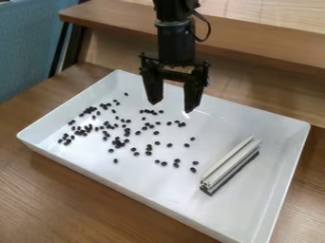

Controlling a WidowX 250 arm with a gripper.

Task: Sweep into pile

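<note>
We have our gripper [171, 106] hanging over the white tray [168, 182], its fingers spread apart. The black beans [119, 142] lie scattered below it and out to one side, some bunched close together. Nearer the camera than our hand, off to its other side, the pale bar [230, 162] rests on its dark strip [234, 173].

No writing, labels, numbers or signs can be read anywhere here, on the things or on what surrounds them.
</note>
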